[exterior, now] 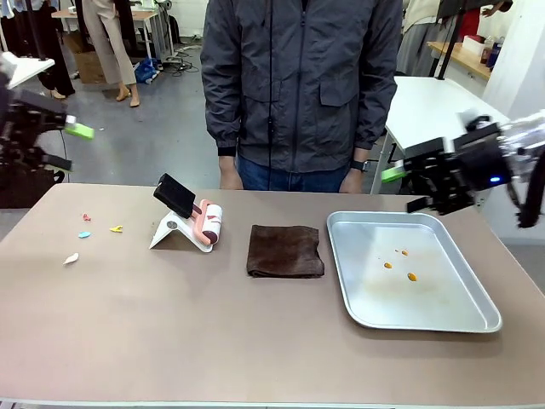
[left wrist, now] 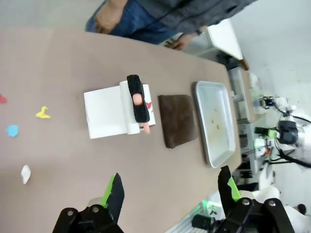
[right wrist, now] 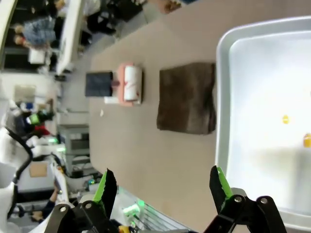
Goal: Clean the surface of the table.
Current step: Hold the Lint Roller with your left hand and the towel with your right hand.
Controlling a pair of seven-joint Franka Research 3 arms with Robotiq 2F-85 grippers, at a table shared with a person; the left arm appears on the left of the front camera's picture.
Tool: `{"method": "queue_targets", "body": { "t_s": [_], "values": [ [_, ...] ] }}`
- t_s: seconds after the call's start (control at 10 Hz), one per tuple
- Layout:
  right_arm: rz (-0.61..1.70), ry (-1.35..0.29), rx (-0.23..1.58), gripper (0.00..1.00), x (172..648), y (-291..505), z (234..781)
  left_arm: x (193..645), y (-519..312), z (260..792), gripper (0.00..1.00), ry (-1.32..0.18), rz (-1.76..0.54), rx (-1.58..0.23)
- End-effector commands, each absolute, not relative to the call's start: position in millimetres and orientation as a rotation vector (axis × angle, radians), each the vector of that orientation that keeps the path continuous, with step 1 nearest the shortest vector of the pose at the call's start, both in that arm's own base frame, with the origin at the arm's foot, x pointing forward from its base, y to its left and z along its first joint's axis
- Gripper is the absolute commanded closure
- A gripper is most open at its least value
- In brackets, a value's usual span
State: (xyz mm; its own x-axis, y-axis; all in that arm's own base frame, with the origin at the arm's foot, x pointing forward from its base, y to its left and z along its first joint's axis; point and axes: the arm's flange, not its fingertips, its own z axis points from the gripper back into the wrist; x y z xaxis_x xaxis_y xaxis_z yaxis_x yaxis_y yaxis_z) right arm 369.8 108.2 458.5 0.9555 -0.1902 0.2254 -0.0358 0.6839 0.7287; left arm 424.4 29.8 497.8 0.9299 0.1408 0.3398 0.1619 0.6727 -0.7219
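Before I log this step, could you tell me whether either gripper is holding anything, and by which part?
Nothing is held: the left gripper and right gripper are both open and empty.

The table (exterior: 213,341) is plain matte brownish-beige. At centre frame lies a dark brown cloth (exterior: 285,250); right of it, a shiny silver tray (exterior: 451,298) dotted with orange specks (exterior: 411,277). At left: red scrap (exterior: 86,217), blue scrap (exterior: 84,234), yellow scrap (exterior: 117,228), white scrap (exterior: 71,258)
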Motion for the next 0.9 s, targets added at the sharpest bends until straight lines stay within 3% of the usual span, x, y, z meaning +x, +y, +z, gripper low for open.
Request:
{"method": "queue_targets", "body": {
  "t_s": [0.0,0.3,0.5,0.6,0.8],
  "values": [
    [-0.129,-0.299,0.725,0.0,383,151,440,452,14,495,0.0,-0.267,-0.008,-0.731],
    [-0.11,-0.207,0.635,0.0,407,216,408,476,-5,481,0.0,-0.191,-0.04,-0.703],
    [-0.192,-0.201,0.672,0.0,414,207,407,483,-11,474,0.0,-0.19,-0.048,-0.718],
    [-0.087,-0.201,0.651,0.0,396,213,397,476,-12,470,0.0,-0.207,-0.046,-0.702],
    [-0.087,-0.201,0.651,0.0,396,213,397,476,-12,470,0.0,-0.207,-0.046,-0.702]
  ]
}}
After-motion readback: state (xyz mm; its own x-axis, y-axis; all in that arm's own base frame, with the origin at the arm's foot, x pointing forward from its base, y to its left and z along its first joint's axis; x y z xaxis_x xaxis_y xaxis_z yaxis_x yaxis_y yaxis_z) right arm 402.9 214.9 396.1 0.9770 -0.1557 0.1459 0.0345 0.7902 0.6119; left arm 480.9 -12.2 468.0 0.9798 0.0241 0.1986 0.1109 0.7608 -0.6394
